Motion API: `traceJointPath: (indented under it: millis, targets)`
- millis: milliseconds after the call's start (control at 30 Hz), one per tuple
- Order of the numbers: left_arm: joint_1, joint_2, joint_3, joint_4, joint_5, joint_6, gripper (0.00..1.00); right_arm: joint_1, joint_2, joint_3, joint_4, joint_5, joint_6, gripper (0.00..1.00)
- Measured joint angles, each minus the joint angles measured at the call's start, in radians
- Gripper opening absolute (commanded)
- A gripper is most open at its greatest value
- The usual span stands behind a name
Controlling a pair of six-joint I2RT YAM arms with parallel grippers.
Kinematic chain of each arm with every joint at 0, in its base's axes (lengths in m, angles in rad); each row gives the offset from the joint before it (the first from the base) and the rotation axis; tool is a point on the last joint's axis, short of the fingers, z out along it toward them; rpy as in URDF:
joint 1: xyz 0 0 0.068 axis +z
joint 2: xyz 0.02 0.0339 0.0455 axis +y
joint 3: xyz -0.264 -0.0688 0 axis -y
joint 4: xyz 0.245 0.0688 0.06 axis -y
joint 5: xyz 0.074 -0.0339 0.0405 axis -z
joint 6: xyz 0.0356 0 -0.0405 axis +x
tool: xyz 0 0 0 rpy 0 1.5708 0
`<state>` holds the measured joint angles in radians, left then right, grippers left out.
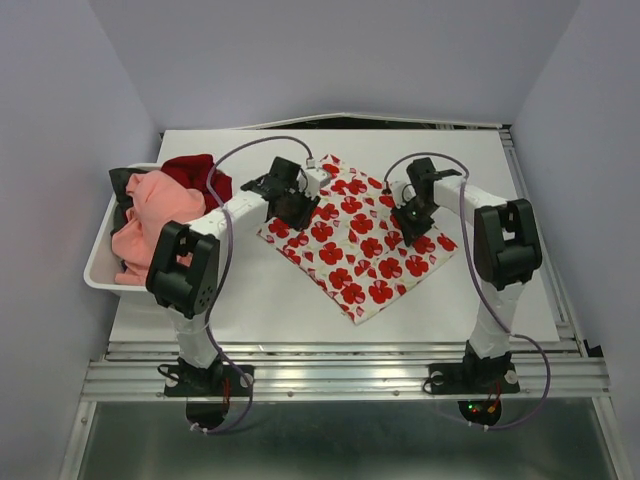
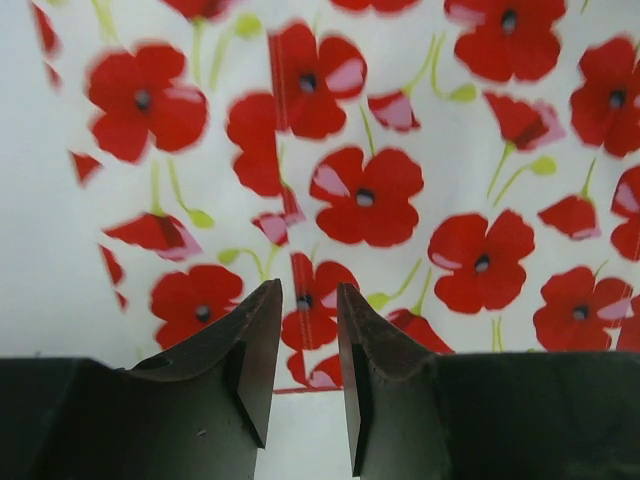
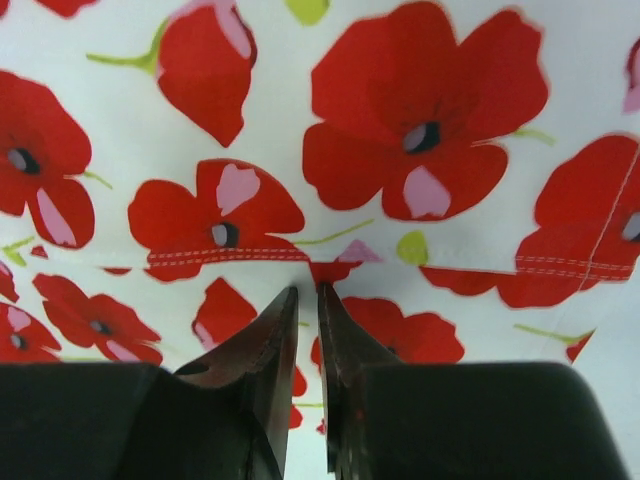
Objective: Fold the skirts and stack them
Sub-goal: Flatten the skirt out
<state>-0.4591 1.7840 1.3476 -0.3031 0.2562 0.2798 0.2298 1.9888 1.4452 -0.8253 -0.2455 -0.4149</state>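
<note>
Both work the fold step on floral skirt (image 1: 365,245): left gripper (image 2: 300,290) jaws ajar, empty; right gripper (image 3: 307,290) jaws near-shut, hold unclear; next, pinch hem (image 3: 215,256) just ahead.

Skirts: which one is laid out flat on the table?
The white skirt with red flowers, spread on the table. The salmon-pink skirt and a dark red garment sit bunched in the white bin at the left.
</note>
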Motion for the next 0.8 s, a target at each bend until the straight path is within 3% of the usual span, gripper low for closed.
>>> traceJointPath:
  millis: [167,333,467,633,733,800]
  targets:
    - [0.0,0.076,-0.105,-0.014,0.006,-0.03,0.4,0.0,-0.032,-0.076,0.066,0.043,-0.018,0.17]
    - [-0.001,0.129,-0.08,0.0,0.011,-0.047,0.4,0.026,-0.163,-0.262,0.115,0.022,-0.027,0.17]
    - [-0.006,0.238,0.066,-0.008,0.009,-0.049,0.4,0.135,-0.229,-0.353,0.082,-0.002,-0.022,0.19]
    - [-0.006,0.394,0.305,-0.046,0.017,-0.033,0.38,0.291,-0.196,-0.328,-0.051,-0.173,0.01,0.23]
    - [-0.004,0.433,0.389,-0.087,0.029,-0.006,0.39,0.302,-0.181,-0.267,-0.119,-0.232,0.026,0.26]
    - [0.003,0.424,0.396,-0.116,0.05,0.019,0.4,0.285,-0.185,-0.206,-0.145,-0.241,0.027,0.35]
